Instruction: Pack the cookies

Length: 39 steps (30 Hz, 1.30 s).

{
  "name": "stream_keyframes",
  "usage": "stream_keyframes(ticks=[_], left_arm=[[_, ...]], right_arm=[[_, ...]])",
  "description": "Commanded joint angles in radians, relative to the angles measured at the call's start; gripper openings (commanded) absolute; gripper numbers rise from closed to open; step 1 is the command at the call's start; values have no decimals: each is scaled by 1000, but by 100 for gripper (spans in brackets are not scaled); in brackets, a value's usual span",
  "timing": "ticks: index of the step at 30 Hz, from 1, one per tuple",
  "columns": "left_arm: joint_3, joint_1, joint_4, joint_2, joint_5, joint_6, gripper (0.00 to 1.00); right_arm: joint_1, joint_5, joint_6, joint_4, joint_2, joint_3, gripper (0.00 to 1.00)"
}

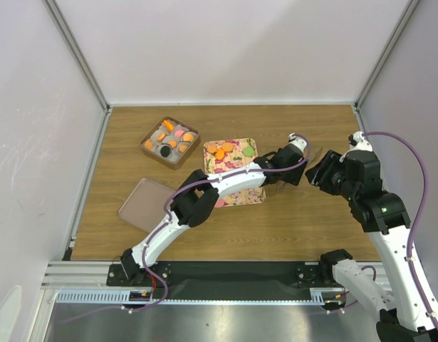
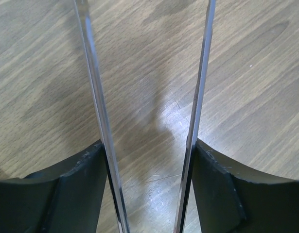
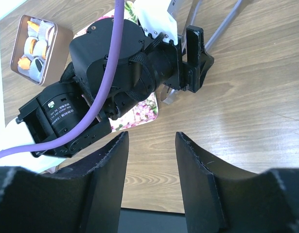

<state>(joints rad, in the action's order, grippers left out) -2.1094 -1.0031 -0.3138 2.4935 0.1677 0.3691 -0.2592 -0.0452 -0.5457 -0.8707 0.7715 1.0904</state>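
1. Two tools are out over the R half of the bench (image 1: 304, 228), close to each other but not touching.
2. R tool (image 3: 151, 138): black fingers (image 3: 110, 165) stand apart w/ a medium gap and nothing btwn them, only wood below. It faces the L arm's (image 1: 226, 184) wrist from the R.
3. L tool (image 2: 147, 97): two thin clear blades stand apart, slightly wider at the far end. Nothing is held, and just wood grain shows btwn them. It sits just past the tray's R edge, over bare bench.
4. Lid (image 1: 144, 204): flat, pinkish-brown, lying on the near-L part of the bench. It's apart from the tray, w/ the L arm's elbow btwn the two.
5. Tray (image 1: 236, 162): floral, mid-bench, w/ the L forearm crossing over it from side to side.
6. Cookies (image 1: 220, 151) on the tray's far part: a cluster of orange ones, plus one green one nearer the far-R corner.
7. Box (image 1: 153, 131): brown, farthest back, turned at an angle, L of the tray. It's v. near the tray's far-L corner; can't tell if they touch.
8. More cookies sit in the box in white crinkled cups (image 3: 32, 46): mostly orange, one pink, one black.
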Motion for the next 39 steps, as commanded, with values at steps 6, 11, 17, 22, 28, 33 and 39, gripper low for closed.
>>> stream_keyframes(ticks=[6, 11, 17, 22, 28, 33, 39], left_arm=[[-20, -19, 55, 8, 32, 11, 73], [-20, -25, 56, 8, 36, 1, 78], [-17, -22, 70, -31, 39, -16, 82], [-1, 0, 97, -129, 24, -25, 83], [37, 35, 134, -241, -30, -18, 82], [101, 69, 125, -330, -50, 2, 80], [550, 181, 183, -674, -53, 96, 74]], right_arm=[[2, -13, 21, -2, -8, 31, 50], [3, -15, 27, -4, -11, 26, 50], [3, -16, 35, -8, -6, 42, 50], [5, -18, 43, -19, -3, 77, 50], [6, -18, 52, -33, -6, 114, 50], [6, -24, 66, -42, -8, 152, 51], [5, 89, 104, 31, 46, 112, 53]])
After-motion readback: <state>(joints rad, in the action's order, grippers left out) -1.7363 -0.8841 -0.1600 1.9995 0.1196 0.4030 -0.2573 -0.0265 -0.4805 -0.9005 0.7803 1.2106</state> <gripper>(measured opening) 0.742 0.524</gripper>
